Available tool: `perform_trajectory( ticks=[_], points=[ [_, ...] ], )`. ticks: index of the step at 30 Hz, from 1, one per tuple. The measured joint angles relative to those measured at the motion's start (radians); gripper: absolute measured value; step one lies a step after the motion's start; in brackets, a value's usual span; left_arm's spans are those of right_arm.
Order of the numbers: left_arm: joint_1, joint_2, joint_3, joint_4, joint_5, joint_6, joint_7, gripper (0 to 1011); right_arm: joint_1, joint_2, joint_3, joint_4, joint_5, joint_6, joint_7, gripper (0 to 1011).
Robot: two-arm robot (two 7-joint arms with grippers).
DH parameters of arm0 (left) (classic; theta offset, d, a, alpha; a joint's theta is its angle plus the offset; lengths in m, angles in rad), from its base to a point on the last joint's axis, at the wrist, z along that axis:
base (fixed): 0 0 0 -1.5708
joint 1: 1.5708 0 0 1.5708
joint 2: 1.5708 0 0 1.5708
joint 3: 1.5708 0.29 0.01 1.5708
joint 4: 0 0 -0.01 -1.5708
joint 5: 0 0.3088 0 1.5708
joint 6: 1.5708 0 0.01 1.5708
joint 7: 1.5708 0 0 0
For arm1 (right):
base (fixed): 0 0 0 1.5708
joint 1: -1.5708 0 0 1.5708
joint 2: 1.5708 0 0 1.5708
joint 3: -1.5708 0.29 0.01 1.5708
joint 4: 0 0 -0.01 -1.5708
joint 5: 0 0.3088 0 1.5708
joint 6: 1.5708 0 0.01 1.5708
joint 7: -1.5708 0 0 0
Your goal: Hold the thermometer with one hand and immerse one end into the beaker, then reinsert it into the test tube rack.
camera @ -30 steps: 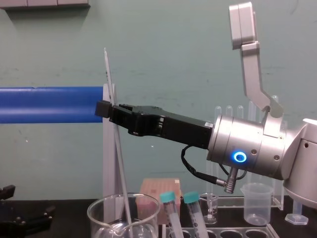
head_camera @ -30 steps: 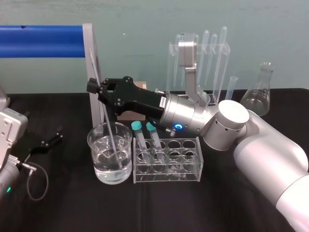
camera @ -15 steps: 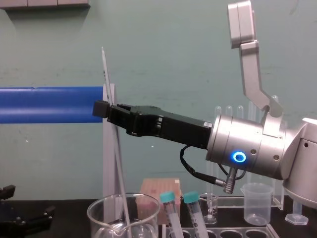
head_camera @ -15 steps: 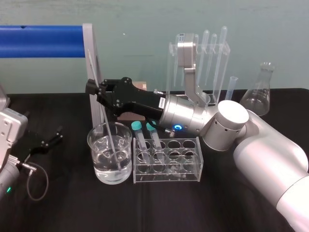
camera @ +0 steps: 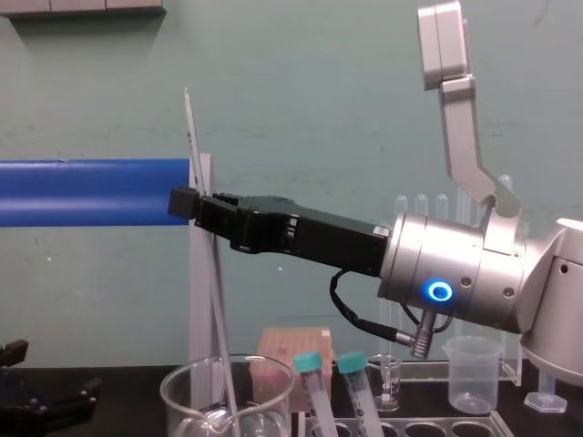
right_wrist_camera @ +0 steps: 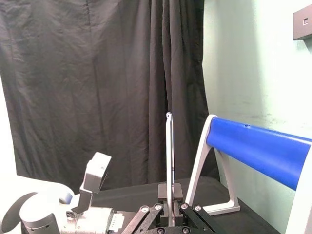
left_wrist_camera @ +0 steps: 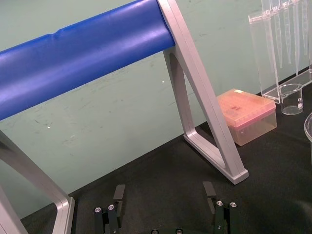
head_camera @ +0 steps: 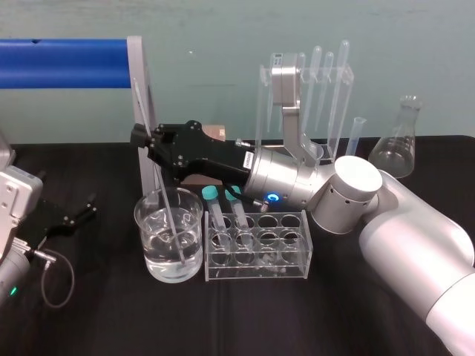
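The thermometer [head_camera: 165, 196] is a long thin glass rod, slightly tilted. Its lower end stands in the water of the large glass beaker [head_camera: 169, 233] and its top rises well above the gripper. My right gripper [head_camera: 142, 138] is shut on the thermometer [camera: 219, 319] above the beaker [camera: 228, 396]. In the right wrist view the rod [right_wrist_camera: 168, 156] stands up from between the closed fingers of that gripper [right_wrist_camera: 169, 204]. The clear test tube rack [head_camera: 256, 248] stands just right of the beaker. My left gripper [left_wrist_camera: 164, 192] is parked open at the table's left [head_camera: 74, 215].
Two teal-capped tubes [head_camera: 223, 211] lean in the rack's left holes. A blue bar on a grey frame [head_camera: 141, 111] stands right behind the beaker. A pipette stand [head_camera: 312, 89], a conical flask [head_camera: 397, 144], a pink box [left_wrist_camera: 246, 114] and a small plastic beaker [camera: 472, 373] line the back.
My right gripper has shifted a little to the left with the thermometer, tilting the rod slightly. Its lower end stays in the beaker. The left arm has not moved.
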Motion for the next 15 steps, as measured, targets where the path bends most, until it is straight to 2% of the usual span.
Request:
perform_trajectory(
  ticks=[15],
  points=[
    [0.0,0.0,0.0,0.0,0.0,0.0,0.0,1008,-0.004,0.005,0.0,-0.008,0.0,0.003,-0.007,52]
  ],
)
